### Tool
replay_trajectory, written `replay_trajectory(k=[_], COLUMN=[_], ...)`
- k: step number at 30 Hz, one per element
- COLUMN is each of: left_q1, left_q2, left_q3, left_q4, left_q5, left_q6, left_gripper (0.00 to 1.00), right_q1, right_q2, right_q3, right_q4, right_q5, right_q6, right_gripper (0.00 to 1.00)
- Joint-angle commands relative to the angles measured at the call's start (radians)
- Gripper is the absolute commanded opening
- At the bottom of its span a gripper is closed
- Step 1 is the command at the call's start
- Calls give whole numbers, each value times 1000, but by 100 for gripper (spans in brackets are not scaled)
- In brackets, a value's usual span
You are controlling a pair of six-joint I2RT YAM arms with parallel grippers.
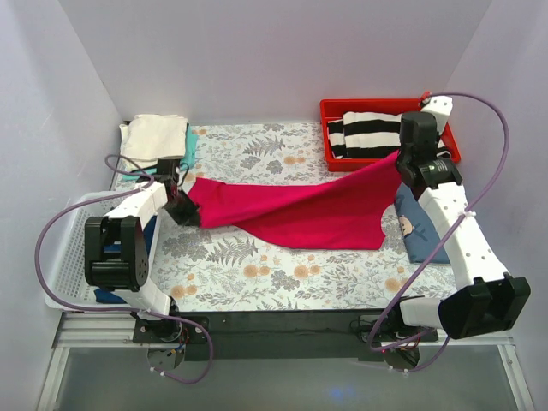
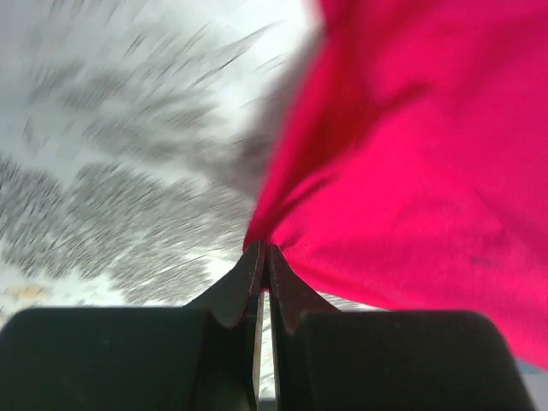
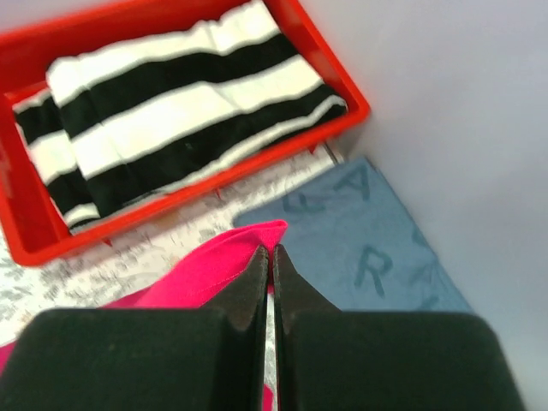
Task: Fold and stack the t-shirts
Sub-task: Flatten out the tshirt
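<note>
Floral tabletop (image 1: 282, 282) below — left gripper (image 2: 264, 248) and right gripper (image 3: 268, 250) each clamp the red tee (image 1: 300, 210); we should lower it evenly, taut.

The table (image 1: 257, 282) is viewed from above and behind; both wrist views are held close to the shared red tee (image 1: 317, 210).

Gripper (image 3: 272, 251) pinching red t-shirt (image 3: 205, 270), striped cloth (image 3: 171, 111) in crate (image 3: 330, 62)
</note>
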Motion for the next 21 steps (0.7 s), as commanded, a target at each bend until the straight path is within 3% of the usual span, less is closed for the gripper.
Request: replay_trajectory(k=[1,6,13,21], left_q1=[4,4,4,-2], left_q2=[8,-10,-79,-67], left_q3=[-96,-178,-94,5], left_q4=[-190,-199,-192,-78], left_q5=[-48,-53,-77,-4], left_q6=[-33,-27,-25,21], left_gripper=[0,2,32,32], right_q1=[0,0,2,2], right_q2=[-52,-37,-26,-23], right_q3=[-51,-51,-66,-80], right_q4=[-33,-73,-85,-90], right_q5=[80,66,28,3], right_q6=[93,117,142,145], right_gripper=[1,1,1,1])
